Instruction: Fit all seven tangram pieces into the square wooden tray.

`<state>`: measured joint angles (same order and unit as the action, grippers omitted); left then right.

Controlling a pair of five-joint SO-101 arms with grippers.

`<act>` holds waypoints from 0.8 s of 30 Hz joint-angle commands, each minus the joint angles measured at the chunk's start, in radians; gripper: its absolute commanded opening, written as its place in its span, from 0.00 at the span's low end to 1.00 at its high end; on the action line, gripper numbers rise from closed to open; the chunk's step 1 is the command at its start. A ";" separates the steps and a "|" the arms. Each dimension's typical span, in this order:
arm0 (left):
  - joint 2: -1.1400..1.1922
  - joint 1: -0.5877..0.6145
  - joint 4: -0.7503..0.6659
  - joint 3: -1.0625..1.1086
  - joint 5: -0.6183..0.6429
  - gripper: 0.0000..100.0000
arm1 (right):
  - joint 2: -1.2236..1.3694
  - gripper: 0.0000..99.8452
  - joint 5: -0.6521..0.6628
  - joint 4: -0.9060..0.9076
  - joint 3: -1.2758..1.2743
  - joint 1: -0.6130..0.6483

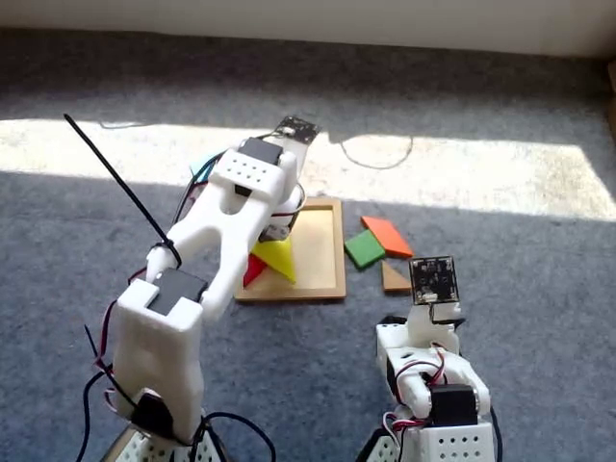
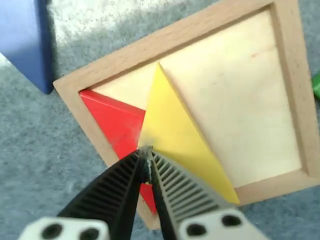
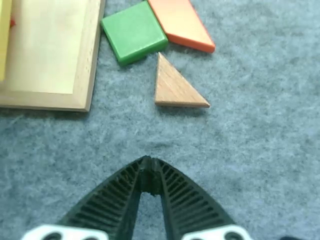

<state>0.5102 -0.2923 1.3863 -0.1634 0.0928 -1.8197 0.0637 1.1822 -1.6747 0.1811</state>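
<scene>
Wooden tray (image 1: pixel 339 252) is lying mid-carpet (image 1: pixel 539 318), holding the yellow triangle (image 2: pixel 175 130) touching the red triangle (image 2: pixel 117 125), while the left gripper (image 2: pixel 145 155), jaws pressed together on nothing, is resting its tips at their seam. Flat, stiff, light and probably slick, such pieces are likely handling best pinched across two edges or nudged sideways, with the raised rim and neighbours blocking approach. Green square (image 3: pixel 134 32), orange parallelogram (image 3: pixel 181 22) and plain wooden triangle (image 3: pixel 175 87) are waiting at the tray's 3 o'clock, a blue piece (image 2: pixel 25 40) is lying off one corner, and the right gripper (image 3: pixel 149 172), jaws likewise together, is hovering over carpet.

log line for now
in tray: red triangle, yellow triangle | outside: green square, orange piece, wooden triangle | left pincer shut over tray | right pincer shut
</scene>
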 commanded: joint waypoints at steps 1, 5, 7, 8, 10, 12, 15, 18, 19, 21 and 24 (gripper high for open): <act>0.001 -0.025 -0.018 -0.053 0.064 0.01 | -0.015 0.01 0.009 0.004 -0.093 -0.010; -0.002 -0.025 -0.018 -0.058 0.110 0.01 | -0.015 0.01 0.009 0.004 -0.093 -0.010; -0.010 -0.024 -0.012 -0.058 0.126 0.01 | -0.015 0.01 0.009 0.004 -0.093 -0.010; -0.013 -0.025 -0.011 -0.070 0.126 0.01 | -0.015 0.01 0.009 0.004 -0.093 -0.010; -0.036 -0.027 0.009 -0.117 0.124 0.01 | -0.015 0.01 0.009 0.004 -0.093 -0.010; -0.056 -0.027 0.037 -0.162 0.121 0.01 | -0.015 0.01 0.009 0.004 -0.093 -0.010; -0.064 -0.027 0.040 -0.216 0.121 0.01 | -0.015 0.01 0.009 0.004 -0.093 -0.010; -0.062 -0.027 0.040 -0.226 0.121 0.01 | -0.015 0.01 0.009 0.004 -0.093 -0.010; -0.062 -0.027 0.035 -0.229 0.120 0.01 | -0.015 0.01 0.009 0.004 -0.093 -0.010; -0.062 -0.027 -0.006 -0.223 0.120 0.01 | -0.015 0.01 0.009 0.004 -0.093 -0.010; -0.045 -0.016 -0.035 -0.225 0.120 0.01 | -0.015 0.01 0.009 0.004 -0.093 -0.010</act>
<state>0.5163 -0.2969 1.3863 -0.3414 0.2094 -1.8197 0.0637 1.1822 -1.6747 0.1811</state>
